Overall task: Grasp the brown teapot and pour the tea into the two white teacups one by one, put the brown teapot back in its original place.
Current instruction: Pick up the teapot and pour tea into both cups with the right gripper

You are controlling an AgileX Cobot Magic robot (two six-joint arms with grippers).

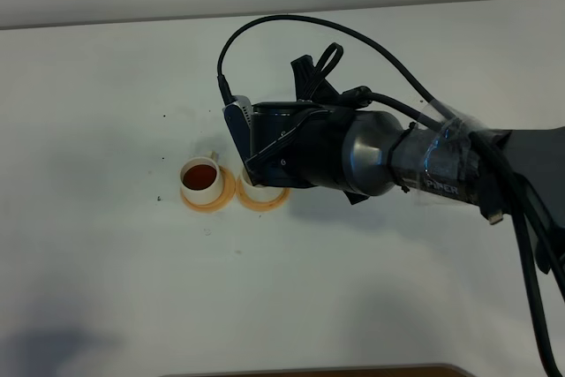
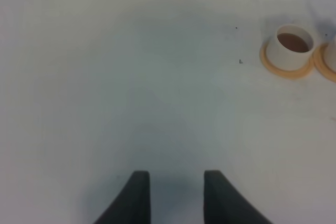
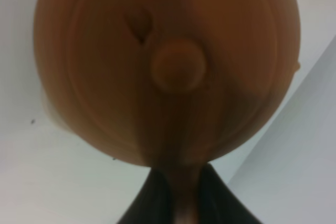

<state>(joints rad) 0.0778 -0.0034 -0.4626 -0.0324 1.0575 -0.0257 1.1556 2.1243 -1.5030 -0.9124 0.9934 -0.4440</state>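
The brown teapot [image 3: 168,66] fills the right wrist view, lid knob facing the camera. My right gripper [image 3: 181,195] is shut on its handle. In the exterior view my right arm [image 1: 353,152] reaches across the middle and hides the teapot. One white teacup [image 1: 201,177] [image 2: 290,44] holds dark tea [image 1: 200,174] and stands on an orange coaster [image 1: 190,202]. The other teacup [image 2: 332,53] shows only as a sliver; the arm covers it on its orange coaster [image 1: 265,201]. My left gripper [image 2: 176,198] is open over bare table. The original place is out of view.
The white table [image 1: 106,262] carries a few dark specks left of the cups. A black cable [image 1: 291,24] loops above the right arm. A brown edge [image 1: 353,370] runs along the front of the table.
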